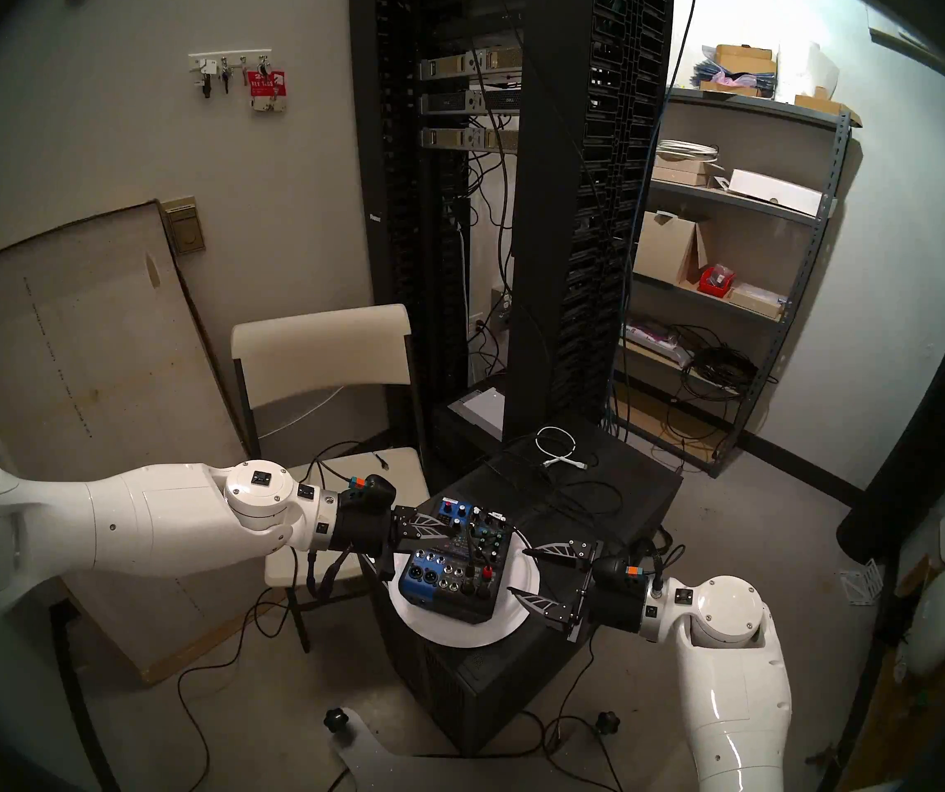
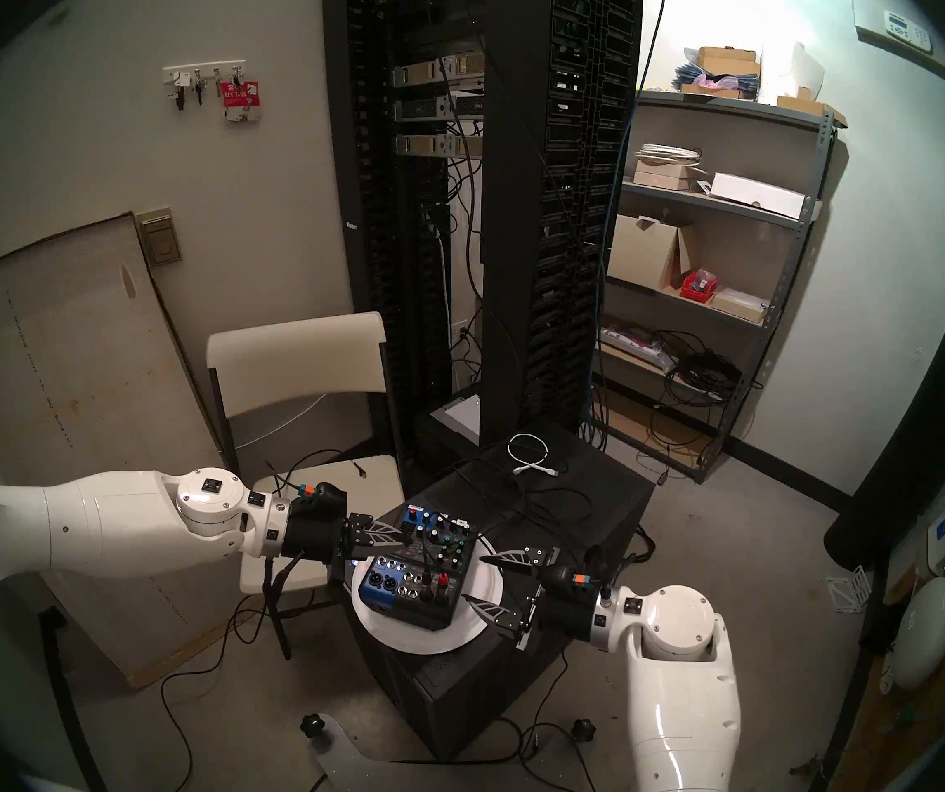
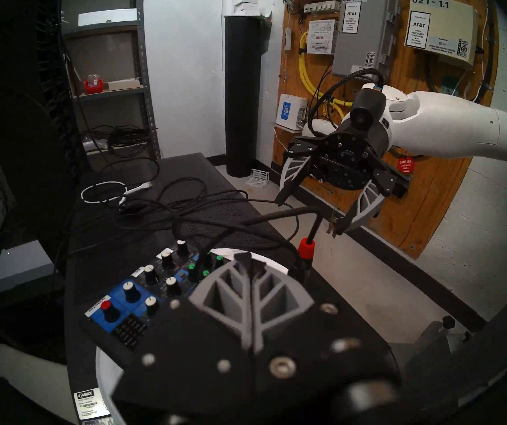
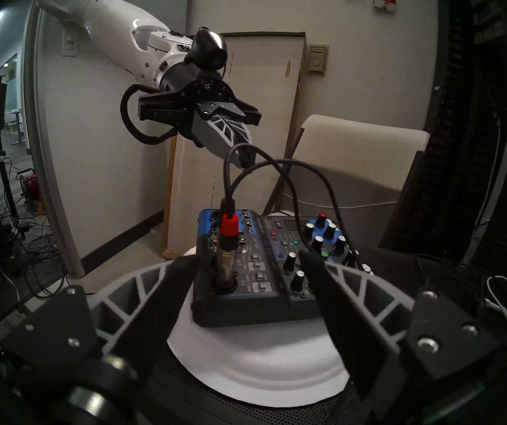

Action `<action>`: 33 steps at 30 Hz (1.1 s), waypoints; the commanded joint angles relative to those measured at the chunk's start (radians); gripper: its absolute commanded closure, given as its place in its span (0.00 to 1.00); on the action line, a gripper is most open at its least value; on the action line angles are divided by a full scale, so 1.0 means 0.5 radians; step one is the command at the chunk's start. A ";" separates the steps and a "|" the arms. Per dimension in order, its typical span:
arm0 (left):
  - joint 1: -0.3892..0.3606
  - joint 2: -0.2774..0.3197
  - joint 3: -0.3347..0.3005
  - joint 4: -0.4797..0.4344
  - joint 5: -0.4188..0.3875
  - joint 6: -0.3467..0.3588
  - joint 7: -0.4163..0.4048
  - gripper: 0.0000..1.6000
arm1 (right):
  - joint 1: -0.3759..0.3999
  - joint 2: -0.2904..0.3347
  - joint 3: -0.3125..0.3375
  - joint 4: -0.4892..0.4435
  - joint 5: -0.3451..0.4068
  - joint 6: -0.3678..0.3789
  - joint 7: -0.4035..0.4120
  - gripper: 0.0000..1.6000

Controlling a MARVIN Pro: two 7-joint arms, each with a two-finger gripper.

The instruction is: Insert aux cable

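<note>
1. The aux cable point(image 4: 227, 231) was seen standing upright in a socket near the corner of the small blue-and-black audio mixer point(image 4: 264, 280), its red band clear of the panel and its silver tip hidden in the jack, so the plug was judged to be seated.
2. The mixer had been set on a white plate point(image 4: 246, 369) on top of a black cabinet point(image 1: 619, 488), apparently to bring the panel within reach of both arms.
3. The right gripper point(image 4: 246, 271) was held just beside the plug with its jaws spread wide and nothing between them; neither finger was touching the plug, which reads as a release.
4. The left gripper point(image 4: 240, 151) was poised above the mixer's far side with its fingers pressed together and empty, seemingly kept out of the way.
5. The cable's slack was looped over the knobs toward the white coiled cable point(image 1: 559, 448) behind, free of both grippers.
</note>
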 commanded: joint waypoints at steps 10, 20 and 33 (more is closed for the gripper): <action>-0.039 0.001 -0.050 0.006 -0.043 -0.017 -0.018 1.00 | 0.051 0.012 0.016 -0.011 0.008 -0.005 -0.008 0.19; -0.041 0.000 -0.050 0.007 -0.062 -0.005 -0.024 0.77 | 0.054 0.018 0.014 -0.004 -0.001 -0.007 -0.018 0.00; -0.043 0.000 -0.047 0.007 -0.064 -0.006 -0.024 0.77 | 0.054 0.020 0.012 -0.004 0.000 -0.007 -0.020 0.00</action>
